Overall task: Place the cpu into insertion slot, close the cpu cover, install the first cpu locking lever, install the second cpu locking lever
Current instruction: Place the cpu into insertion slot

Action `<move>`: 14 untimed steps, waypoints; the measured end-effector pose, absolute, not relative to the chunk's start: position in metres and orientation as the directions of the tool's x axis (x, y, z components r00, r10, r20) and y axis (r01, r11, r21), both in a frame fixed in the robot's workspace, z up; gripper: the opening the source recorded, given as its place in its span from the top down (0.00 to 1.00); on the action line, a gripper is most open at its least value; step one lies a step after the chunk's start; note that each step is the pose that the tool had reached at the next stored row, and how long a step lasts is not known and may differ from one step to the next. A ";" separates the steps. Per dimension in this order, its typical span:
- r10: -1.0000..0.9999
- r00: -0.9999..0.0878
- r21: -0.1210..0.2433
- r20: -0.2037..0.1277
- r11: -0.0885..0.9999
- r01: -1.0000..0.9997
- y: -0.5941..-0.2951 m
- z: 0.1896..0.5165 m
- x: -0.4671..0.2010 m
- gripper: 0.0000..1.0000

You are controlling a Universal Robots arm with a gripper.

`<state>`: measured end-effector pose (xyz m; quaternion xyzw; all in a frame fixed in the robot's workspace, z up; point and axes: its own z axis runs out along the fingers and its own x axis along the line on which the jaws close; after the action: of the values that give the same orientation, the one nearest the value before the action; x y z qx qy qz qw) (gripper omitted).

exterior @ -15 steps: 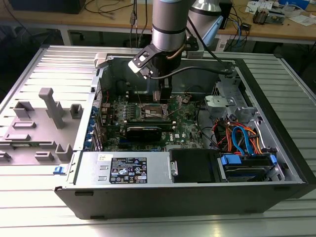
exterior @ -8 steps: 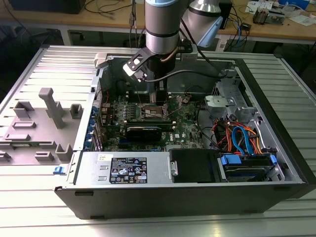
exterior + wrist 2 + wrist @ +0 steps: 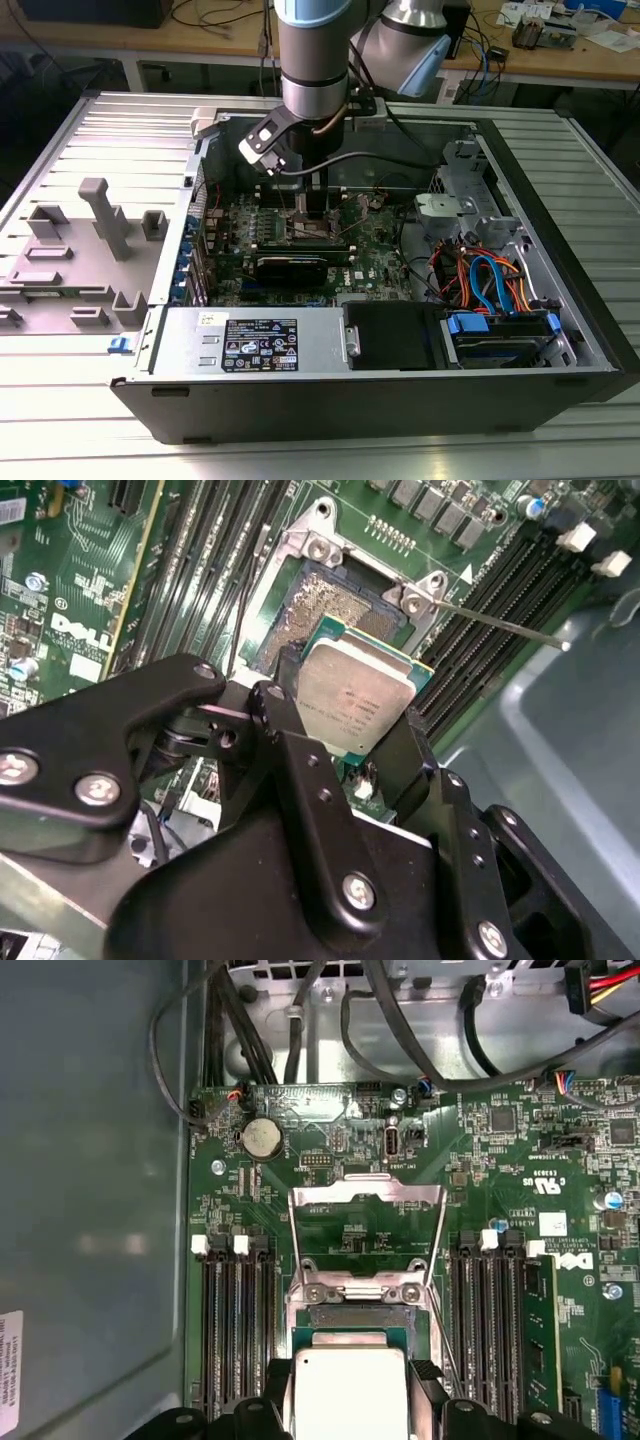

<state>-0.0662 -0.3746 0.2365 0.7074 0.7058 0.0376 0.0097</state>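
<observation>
Gripper (image 3: 350, 720) fingers (image 3: 285, 705) are clamped on two opposite edges of the cpu (image 3: 355, 700), holding it metal top up, just over the near part of the insertion slot (image 3: 318, 600). Whether chip and slot touch cannot be told.

In the second wrist view the slot's pale pin field lies bare beyond the chip, and a thin wire locking lever (image 3: 500, 626) juts out sideways from a corner of the slot.

The first wrist view adds the cpu cover (image 3: 366, 1194), swung open off the slot and hinged at the slot's edge away from the cpu (image 3: 350, 1390). Long black memory slots (image 3: 238, 1330) flank the slot on both sides.

The exterior view gives the wider setting. The arm reaches down into an open computer case (image 3: 575, 290), with the gripper (image 3: 312, 205) low over the green motherboard (image 3: 385, 255) around the slot.
</observation>
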 end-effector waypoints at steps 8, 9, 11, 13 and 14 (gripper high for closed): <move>0.999 0.000 0.082 0.039 -0.003 0.997 -0.375 0.233 -0.068 0.46; 0.999 0.000 0.082 0.039 -0.003 0.997 -0.375 0.233 -0.068 0.46; 0.999 0.000 0.082 0.039 -0.003 0.997 -0.375 0.233 -0.068 0.46; 0.999 0.000 0.082 0.039 -0.003 0.997 -0.375 0.233 -0.068 0.46; 0.999 0.000 0.082 0.039 -0.003 0.997 -0.375 0.233 -0.068 0.46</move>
<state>-0.0677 -0.3746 0.2332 0.7069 0.7058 0.0428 0.0155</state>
